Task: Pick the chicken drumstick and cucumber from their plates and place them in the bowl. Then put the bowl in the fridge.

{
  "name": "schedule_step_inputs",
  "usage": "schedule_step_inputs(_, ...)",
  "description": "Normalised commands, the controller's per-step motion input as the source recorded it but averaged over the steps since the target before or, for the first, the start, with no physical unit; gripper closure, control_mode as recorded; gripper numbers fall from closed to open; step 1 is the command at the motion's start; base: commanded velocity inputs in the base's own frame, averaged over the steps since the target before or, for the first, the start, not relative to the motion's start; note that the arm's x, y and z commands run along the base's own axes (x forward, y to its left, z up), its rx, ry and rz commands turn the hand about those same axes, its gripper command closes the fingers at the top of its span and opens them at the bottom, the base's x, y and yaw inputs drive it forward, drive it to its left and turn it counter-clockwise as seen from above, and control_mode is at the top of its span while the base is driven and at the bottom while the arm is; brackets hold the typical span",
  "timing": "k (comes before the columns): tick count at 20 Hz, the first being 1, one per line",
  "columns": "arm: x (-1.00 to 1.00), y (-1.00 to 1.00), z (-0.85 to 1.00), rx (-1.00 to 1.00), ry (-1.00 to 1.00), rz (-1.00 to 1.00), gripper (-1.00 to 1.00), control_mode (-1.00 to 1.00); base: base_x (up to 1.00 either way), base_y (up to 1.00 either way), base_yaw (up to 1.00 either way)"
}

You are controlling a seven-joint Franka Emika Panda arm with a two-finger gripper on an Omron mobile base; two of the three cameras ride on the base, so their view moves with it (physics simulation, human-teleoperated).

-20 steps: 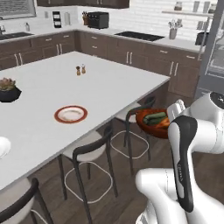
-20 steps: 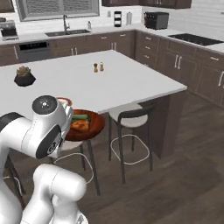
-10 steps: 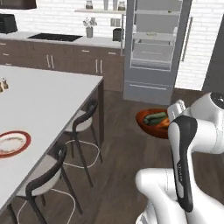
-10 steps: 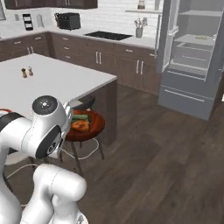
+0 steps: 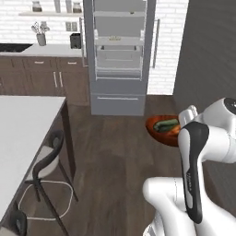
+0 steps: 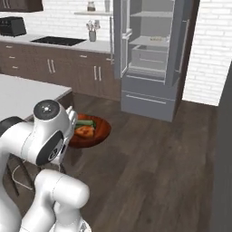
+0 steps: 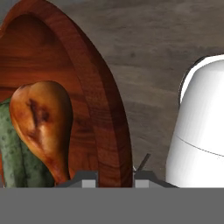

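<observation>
Ahead of the base, the fridge (image 5: 119, 55) is seen standing open, shelves nearly bare. The bowl (image 6: 93, 131) is carried above the floor, with the drumstick (image 7: 43, 127) and cucumber (image 5: 166, 124) inside. It should be kept level, and a shelf approached squarely, clear of the doors. The gripper (image 7: 114, 180) is clamped on the bowl's rim, one finger on each side of the wall.

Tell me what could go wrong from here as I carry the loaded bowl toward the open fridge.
1. The gripper pinches only the bowl rim, so the bowl could tip or slip under load.
2. The chicken drumstick and cucumber lie loose inside and could slide out on a jolt.
3. The fridge shelves look closely spaced, so the bowl might catch an edge going in.
</observation>
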Motion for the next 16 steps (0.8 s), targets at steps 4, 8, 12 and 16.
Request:
schedule_step_inputs(4, 0.0, 0.0, 0.0, 0.0, 0.0, 0.0, 1.0, 1.0, 1.0, 0.0, -0.1)
schedule_step_inputs(8, 0.0, 0.0, 0.0, 0.0, 0.0, 0.0, 1.0, 1.0, 1.0, 0.0, 0.0)
schedule_step_inputs(12, 0.0, 0.0, 0.0, 0.0, 0.0, 0.0, 1.0, 1.0, 1.0, 0.08, 0.0)
schedule_step_inputs(16, 0.0, 0.0, 0.0, 0.0, 0.0, 0.0, 1.0, 1.0, 1.0, 0.22, 0.0)
